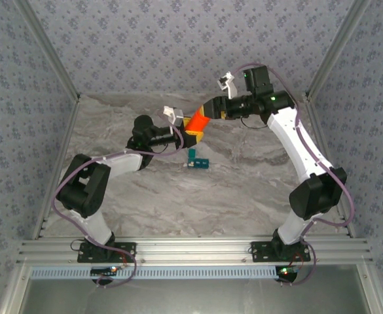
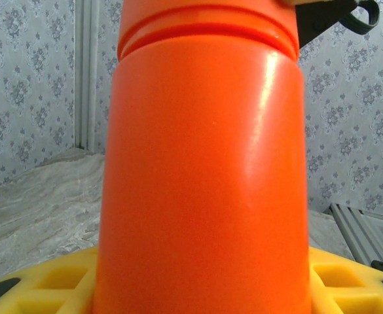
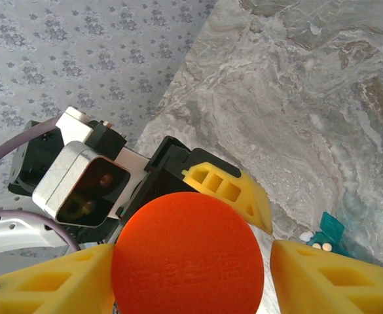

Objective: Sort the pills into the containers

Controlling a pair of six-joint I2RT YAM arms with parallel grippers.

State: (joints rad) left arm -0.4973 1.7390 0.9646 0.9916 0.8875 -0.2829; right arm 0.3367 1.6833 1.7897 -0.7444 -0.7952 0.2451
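The marble table (image 1: 243, 190) stands between papered walls. The box (image 1: 196, 162) lies mid-table, near and at 6 o'clock from the bottle (image 1: 196, 123), which hangs tilted in the air. The left gripper (image 2: 201, 288) clenches the bottle's body from 8 o'clock. The right gripper (image 3: 191, 281) straddles the cap (image 3: 188, 252) from 2 o'clock; I cannot tell whether it bites. I'd say uncapping is the step in hand. To do it well, seat both pads square on the cap, twist about the bottle's axis, keep the left grip firm and the mouth up.
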